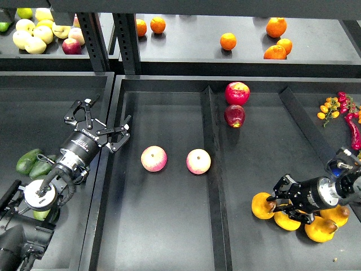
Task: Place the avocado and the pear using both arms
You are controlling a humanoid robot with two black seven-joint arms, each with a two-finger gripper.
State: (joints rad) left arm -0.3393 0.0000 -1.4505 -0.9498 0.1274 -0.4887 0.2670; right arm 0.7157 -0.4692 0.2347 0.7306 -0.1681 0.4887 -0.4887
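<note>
Two dark green avocados (32,162) lie in the left bin, just left of my left arm. My left gripper (100,121) is open and empty, above and to the right of them, near the bin's right wall. Several orange-yellow pears lie at the front right; the leftmost pear (260,205) sits right at my right gripper (280,199). That gripper's fingers look spread against the pear's right side, and I cannot see them closed on it. No cut faces or pits show from here.
Two pink-yellow apples (153,158) (198,161) lie in the middle bin. Two red apples (237,93) lie behind the divider (210,169). Oranges (228,41) and pale yellow fruits (34,35) sit on the back shelf. Red chillies (353,127) lie far right.
</note>
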